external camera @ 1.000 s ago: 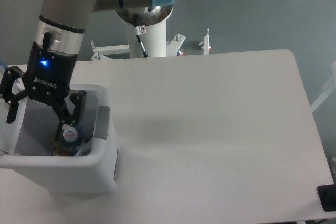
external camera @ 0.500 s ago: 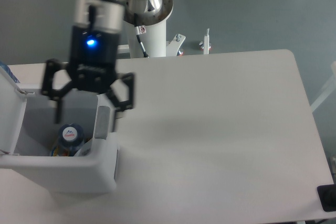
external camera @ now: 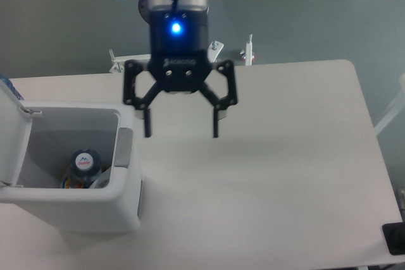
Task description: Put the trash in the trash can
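Swung away from the trash can (external camera: 69, 210) toward three o'clock, now hanging over the bare bench (external camera: 285, 175) with fingers (external camera: 147, 124) spread wide and empty, bottle (external camera: 82, 164) lying inside the can, drop apparently done, next calling for retreat or lid closing.

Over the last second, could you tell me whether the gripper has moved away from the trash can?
Yes. The gripper has risen out of the trash can and swung right; it now hangs open above the table, right of the bin's grey tab.
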You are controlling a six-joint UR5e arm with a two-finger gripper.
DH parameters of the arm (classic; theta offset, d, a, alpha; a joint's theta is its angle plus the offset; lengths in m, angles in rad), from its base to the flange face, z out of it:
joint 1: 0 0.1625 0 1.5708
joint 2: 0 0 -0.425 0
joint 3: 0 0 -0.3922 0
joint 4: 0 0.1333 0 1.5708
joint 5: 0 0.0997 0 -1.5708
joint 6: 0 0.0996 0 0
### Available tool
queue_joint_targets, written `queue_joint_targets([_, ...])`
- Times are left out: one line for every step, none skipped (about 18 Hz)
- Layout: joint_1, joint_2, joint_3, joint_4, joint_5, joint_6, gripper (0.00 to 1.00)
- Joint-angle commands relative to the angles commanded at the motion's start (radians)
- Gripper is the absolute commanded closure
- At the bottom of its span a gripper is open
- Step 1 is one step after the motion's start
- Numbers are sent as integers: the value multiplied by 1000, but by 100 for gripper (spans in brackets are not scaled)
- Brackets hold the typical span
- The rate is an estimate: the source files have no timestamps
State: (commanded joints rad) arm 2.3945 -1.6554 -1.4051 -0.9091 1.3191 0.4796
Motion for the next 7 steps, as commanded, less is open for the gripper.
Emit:
queue_joint_targets([9, 11, -2, -46, 26, 52, 0])
queue_joint_targets([14, 20, 0, -94, 51, 106, 0])
queue_joint_targets([15, 28, 0, -134, 69, 163, 0])
queue_joint_targets([17, 32, 1, -163, 81, 213, 0])
queue_joint_targets([20, 34, 2, -172, 92, 253, 0])
queue_joint_targets([23, 37, 2, -175, 97, 269, 0])
queue_joint_targets([25, 39, 0, -175, 97, 270, 0])
